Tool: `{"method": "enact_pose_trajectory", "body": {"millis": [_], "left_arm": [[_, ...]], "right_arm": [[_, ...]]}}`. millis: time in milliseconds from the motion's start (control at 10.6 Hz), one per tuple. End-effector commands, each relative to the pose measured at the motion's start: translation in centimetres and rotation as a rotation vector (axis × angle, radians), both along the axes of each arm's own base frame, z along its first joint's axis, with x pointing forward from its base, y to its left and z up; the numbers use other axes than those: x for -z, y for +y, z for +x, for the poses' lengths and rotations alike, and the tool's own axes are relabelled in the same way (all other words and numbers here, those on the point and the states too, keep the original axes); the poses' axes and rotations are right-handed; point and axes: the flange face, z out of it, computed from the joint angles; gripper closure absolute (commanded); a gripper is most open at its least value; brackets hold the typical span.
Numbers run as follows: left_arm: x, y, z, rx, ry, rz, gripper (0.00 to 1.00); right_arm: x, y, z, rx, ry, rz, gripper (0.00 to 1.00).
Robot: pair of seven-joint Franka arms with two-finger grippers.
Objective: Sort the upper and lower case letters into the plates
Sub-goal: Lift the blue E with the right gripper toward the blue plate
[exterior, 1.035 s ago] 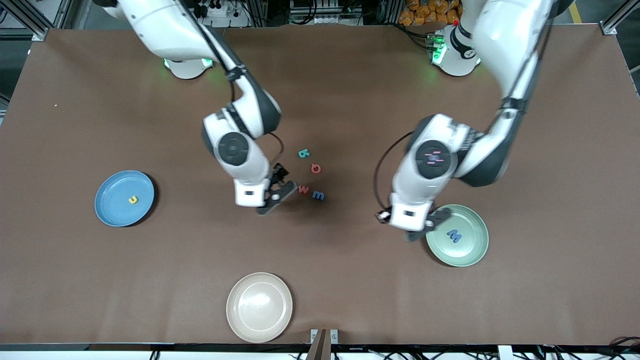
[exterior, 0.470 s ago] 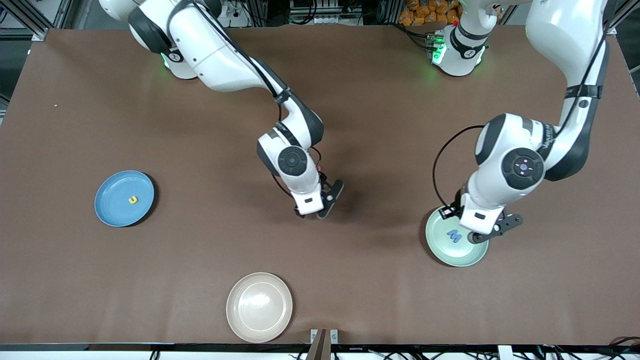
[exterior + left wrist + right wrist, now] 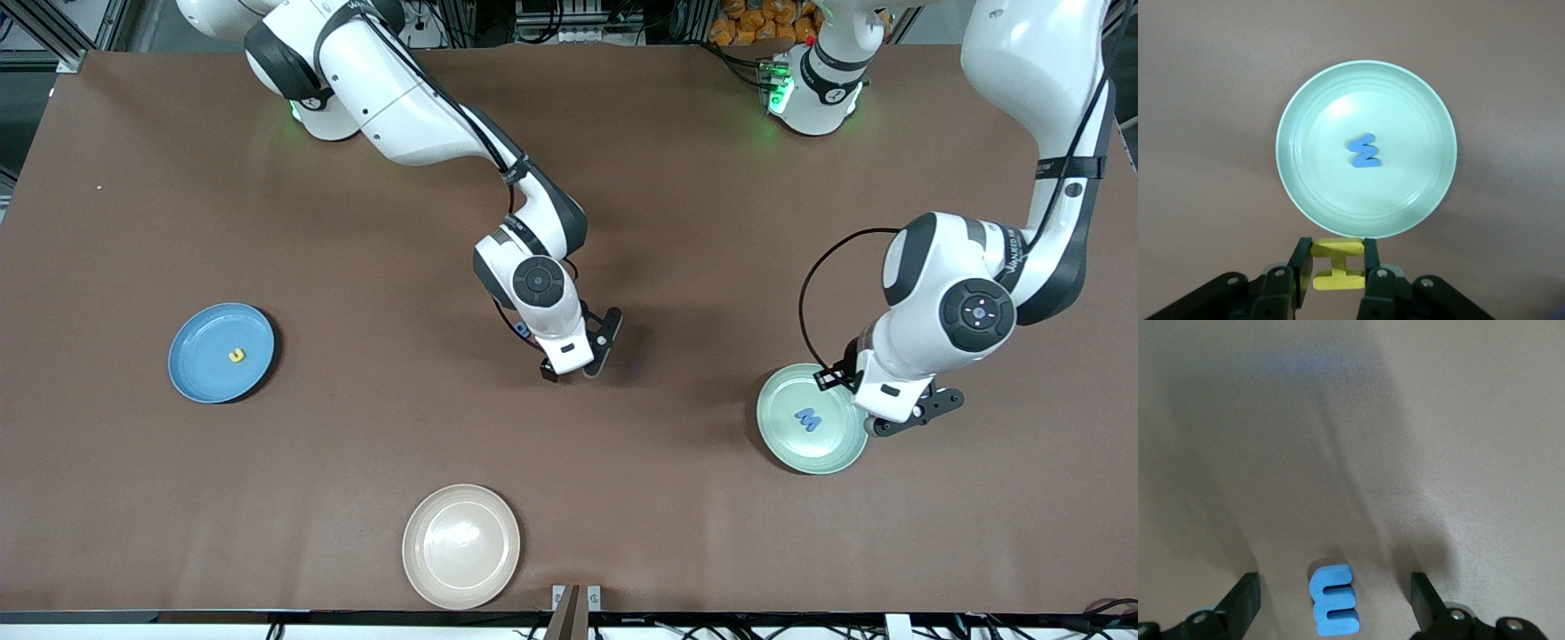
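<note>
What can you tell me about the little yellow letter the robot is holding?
The yellow letter is a small flat piece that looks like soft foam, shaped like a capital I with a bar at each end. The left gripper is shut on it, one dark finger pressing each side, so it is up in the air beside the rim of the mint green plate. It touches nothing else.

brown table (image 3: 676, 551) w/ blue plate (image 3: 197, 373), green plate (image 3: 791, 444), beige plate (image 3: 461, 569), blue letter (image 3: 1333, 600).
</note>
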Motion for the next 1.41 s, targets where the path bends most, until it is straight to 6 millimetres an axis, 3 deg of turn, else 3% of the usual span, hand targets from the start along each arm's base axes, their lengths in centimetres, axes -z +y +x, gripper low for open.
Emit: {"method": "enact_pose_trajectory", "body": {"millis": [0, 564, 658, 752, 847, 941, 1035, 1129, 1223, 1317], "left_arm": [[0.4, 0.5, -0.3, 0.021, 0.013, 0.005, 1.00], [5.1, 1.2, 1.0, 0.013, 0.005, -0.007, 1.00], [5.2, 1.4, 1.3, 0.009, 0.002, -0.007, 1.00], [5.6, 1.3, 1.4, 0.010, 0.005, -0.008, 1.00], [5.9, 1.2, 1.7, 0.009, 0.000, -0.013, 0.95], [6.4, 1.1, 1.8, 0.001, 0.003, -0.015, 0.87], [6.7, 1.1, 2.1, -0.001, 0.002, -0.018, 0.49], [6.5, 1.2, 2.2, -0.004, -0.001, -0.020, 0.19], [6.0, 1.1, 2.3, -0.003, -0.011, -0.018, 0.00], [5.5, 0.8, 2.3, -0.002, -0.017, -0.019, 0.00]], "right_arm": [[-0.6, -0.3, 0.9, -0.073, -0.046, -0.043, 0.00], [-0.4, 0.2, 0.1, -0.093, -0.043, -0.063, 0.00], [-0.4, 0.7, -0.3, -0.101, -0.042, -0.062, 0.23], [-0.4, 1.0, -0.6, -0.098, -0.040, -0.060, 0.86], [-0.4, 1.0, -0.6, -0.099, -0.039, -0.058, 1.00], [-0.4, 0.8, -0.4, -0.100, -0.040, -0.059, 1.00], [-0.4, 0.7, -0.3, -0.104, -0.042, -0.062, 1.00], [-0.6, 0.4, 0.0, -0.100, -0.044, -0.061, 1.00], [-1.1, 0.2, 0.2, -0.101, -0.044, -0.062, 1.00], [-1.7, -0.1, 0.4, -0.099, -0.036, -0.071, 1.00]]}}
